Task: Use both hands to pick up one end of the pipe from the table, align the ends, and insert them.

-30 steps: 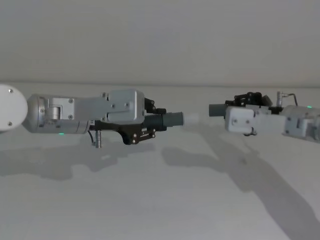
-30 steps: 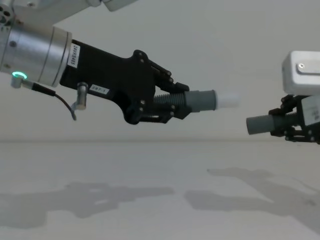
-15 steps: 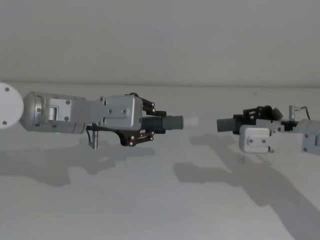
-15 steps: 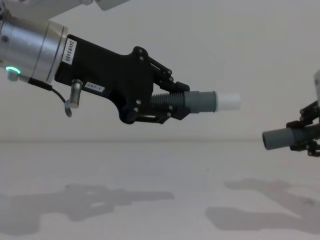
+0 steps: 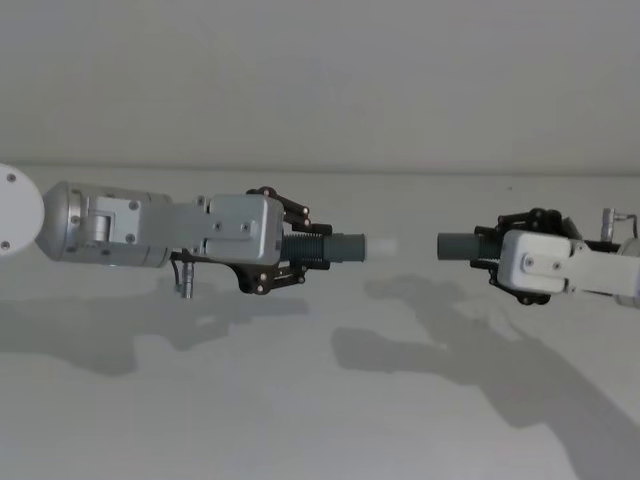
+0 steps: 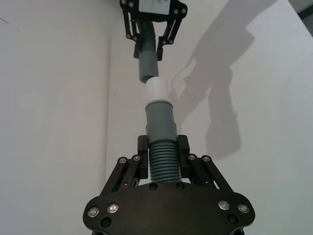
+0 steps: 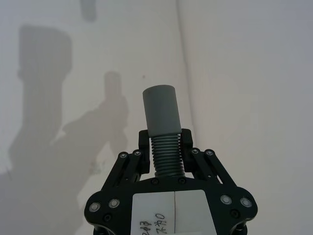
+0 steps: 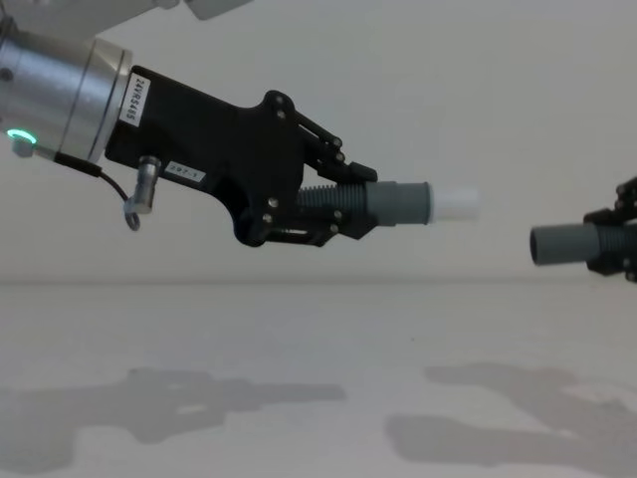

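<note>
1. The left end effector is up in the air on the left side, above the white table. Its black fingers are clenched on the ribbed part of the left hose piece.
2. The left hose piece lies flat in the air and points to the right. It has a grey cuff in front of the fingers, and a white tip at the very end.
3. The right end effector is up in the air on the right side. Its fingers are clenched on the ribbed part of the right hose piece.
4. The right hose piece points to the left. Its own grey cuff sticks out past the fingers.
5. The two ends face each other with a gap between them. They do not touch.
6. From the chest view, the right end sits a little lower than the white tip. From the head view, they look about level.
7. A small green light glows on the silver left arm.
8. Grey shadows of both arms lie on the table under them.
</note>
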